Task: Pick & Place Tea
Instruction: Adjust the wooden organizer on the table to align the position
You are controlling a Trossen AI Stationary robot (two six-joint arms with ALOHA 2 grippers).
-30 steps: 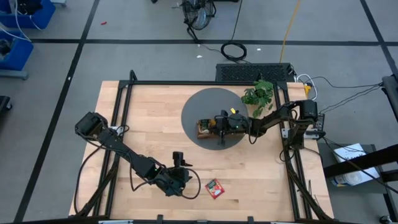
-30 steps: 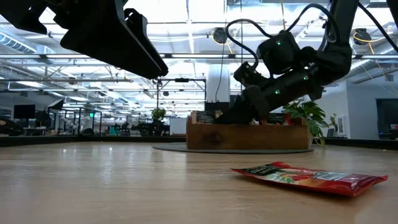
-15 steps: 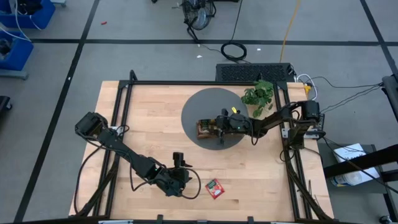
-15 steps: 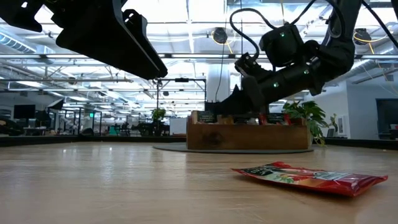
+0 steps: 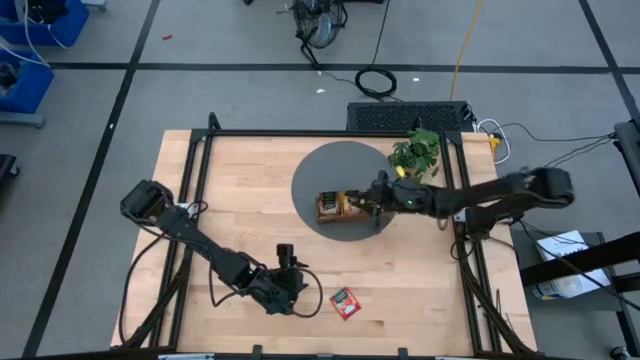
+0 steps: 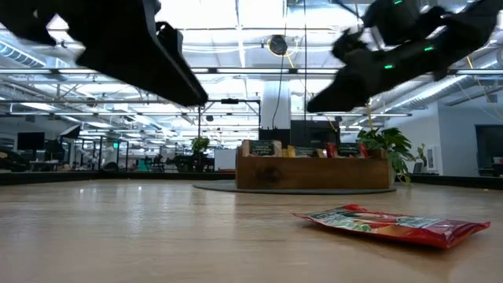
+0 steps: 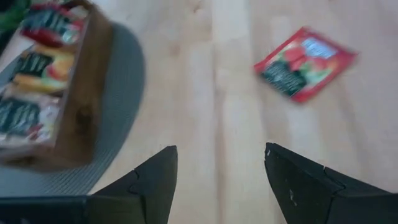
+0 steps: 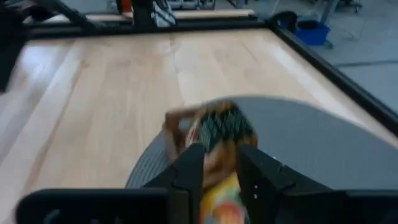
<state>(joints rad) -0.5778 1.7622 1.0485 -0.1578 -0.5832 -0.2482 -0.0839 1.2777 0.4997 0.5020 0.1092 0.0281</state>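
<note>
One red tea sachet point(image 5: 345, 302) lies flat on the wooden table near its front edge; it also shows in the low view point(image 6: 393, 224) and the left wrist view point(image 7: 305, 71). More tea sachets point(image 7: 37, 68) stand in the brown wooden tray point(image 5: 345, 207), which rests on a round grey mat point(image 5: 330, 165). My left gripper point(image 5: 298, 288) hovers open just left of the red sachet, with nothing between its fingers point(image 7: 146, 180). My right gripper point(image 5: 368, 198) hangs above the tray's right end, its fingers point(image 8: 189, 168) a little apart with nothing between them.
A green leafy plant point(image 5: 415, 152) stands at the mat's far right, beside the right arm. A black frame point(image 5: 300, 133) runs along the table's edges. Bare wood lies between the tray and the red sachet.
My right gripper has risen from the tray and drawn back toward the table's right edge, now well above the tray. The tray and the red sachet have stayed where they were.
</note>
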